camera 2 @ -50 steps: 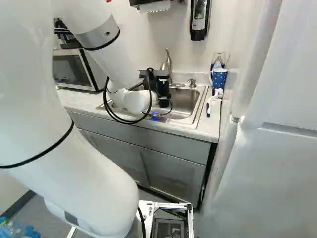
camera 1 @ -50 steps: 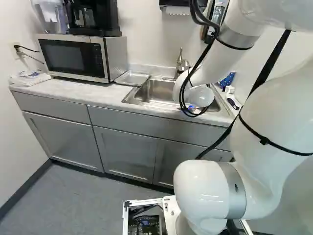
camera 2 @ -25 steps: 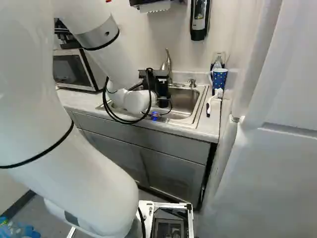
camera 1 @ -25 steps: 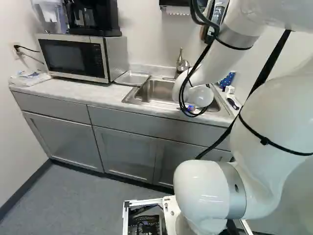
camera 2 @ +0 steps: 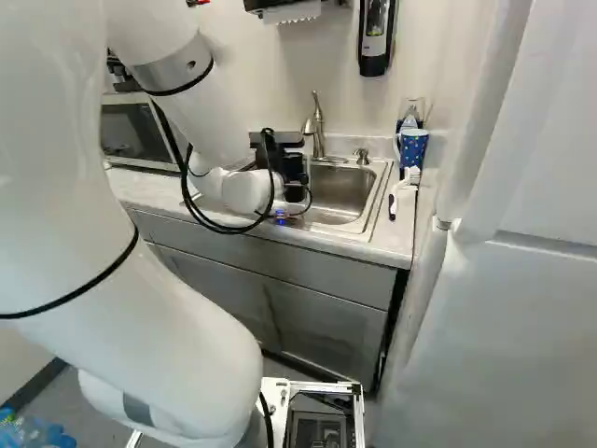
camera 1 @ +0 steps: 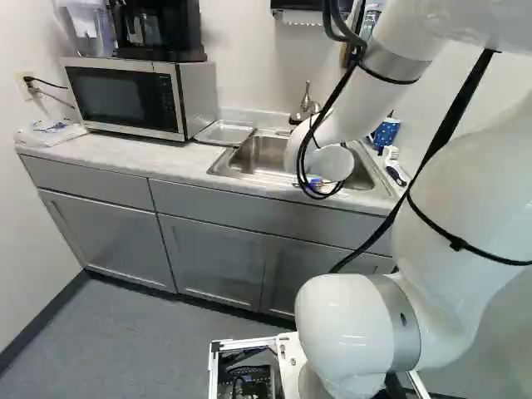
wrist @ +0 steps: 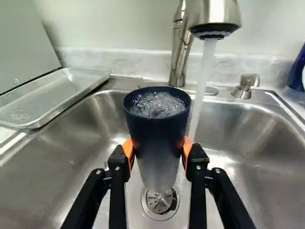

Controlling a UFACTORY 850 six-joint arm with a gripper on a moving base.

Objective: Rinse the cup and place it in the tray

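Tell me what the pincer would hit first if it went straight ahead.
Carrying the dark blue cup, the pincer would probably meet the sink's back wall first, near the faucet, though depth is hard to judge.

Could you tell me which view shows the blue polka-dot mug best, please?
The right base view: there the blue polka-dot mug shows its dots and handle. The left base view shows it smaller, its handle unclear; the wrist view, only part.

Left base view: white walls behind a pale countertop and grey cabinets, microwave at upper left, dark baseboard and grey floor at lower left
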